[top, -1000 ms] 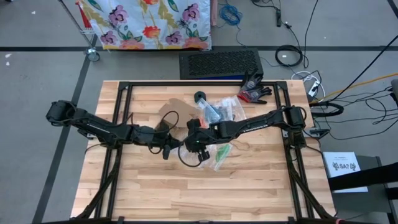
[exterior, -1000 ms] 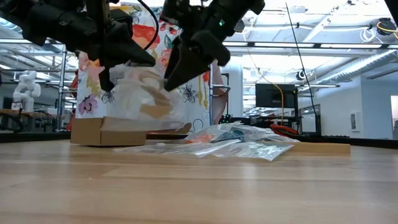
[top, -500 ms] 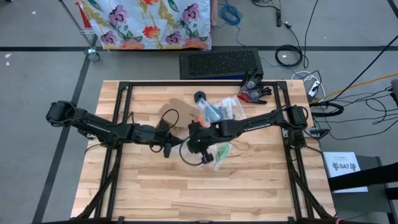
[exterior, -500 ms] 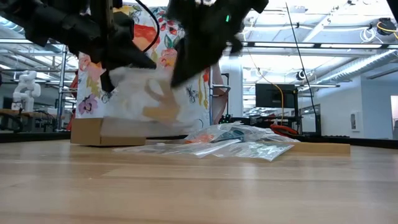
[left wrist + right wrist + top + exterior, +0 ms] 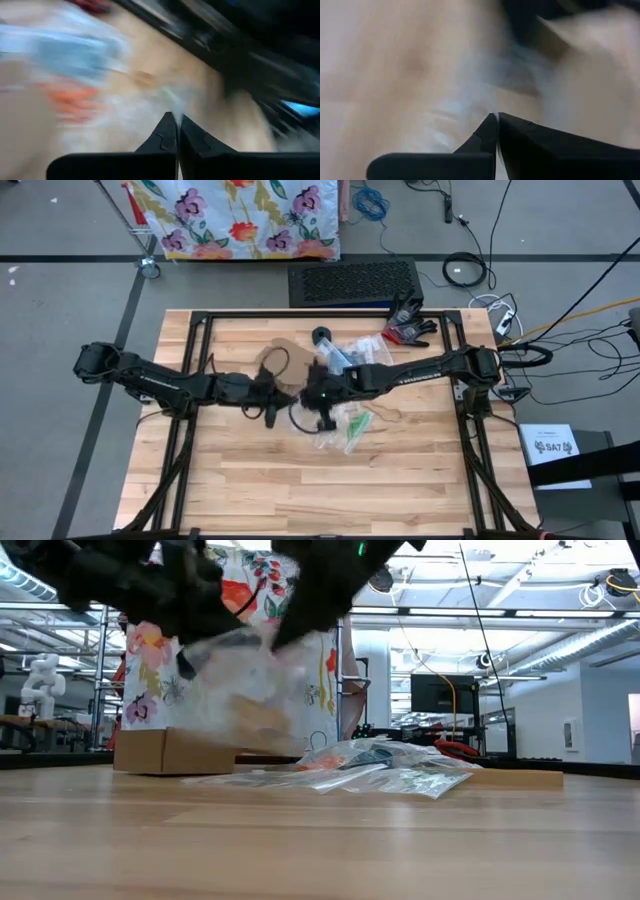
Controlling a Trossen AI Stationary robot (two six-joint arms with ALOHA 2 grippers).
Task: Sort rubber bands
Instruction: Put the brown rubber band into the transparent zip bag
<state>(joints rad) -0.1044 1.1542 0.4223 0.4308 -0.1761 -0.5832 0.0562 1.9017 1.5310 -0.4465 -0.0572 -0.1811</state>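
Note:
A clear plastic bag [image 5: 240,690] with tan rubber bands [image 5: 258,718] in its lower part hangs above the table's middle, between both grippers. My left gripper [image 5: 177,118] comes from the table's left and is shut on the bag. My right gripper [image 5: 497,116] comes from the right, slanting down, and is shut on the same bag. In the high view the two grippers nearly meet, the left gripper [image 5: 282,396] beside the right gripper [image 5: 310,394]. More clear bags [image 5: 352,360] with orange, blue and green bands lie in a pile on the table. My left gripper pinches the thin clear film of the bag [image 5: 176,111] between its two fingertips, coming nearly level from the table's left; the bag hangs lifted clear of the table. Which edge it has, the blur hides. My right gripper pinches the bag's clear film [image 5: 496,111] between its fingertips, slanting down from the table's right. The bag hangs below the fingers [image 5: 290,635], clear of the table. One layer or several, I cannot tell.
A flat cardboard piece [image 5: 275,356] lies just beyond the grippers, showing as a box [image 5: 165,751] in the low view. Black gloves [image 5: 408,326] lie at the far right. Another clear bag [image 5: 356,426] with green bands lies nearer the front. The near half of the table [image 5: 320,490] is bare wood.
My right gripper has shut on the bag that the left gripper holds, then risen a little and rolled. The bag has not come up with it and hangs slightly lower above the table than before.

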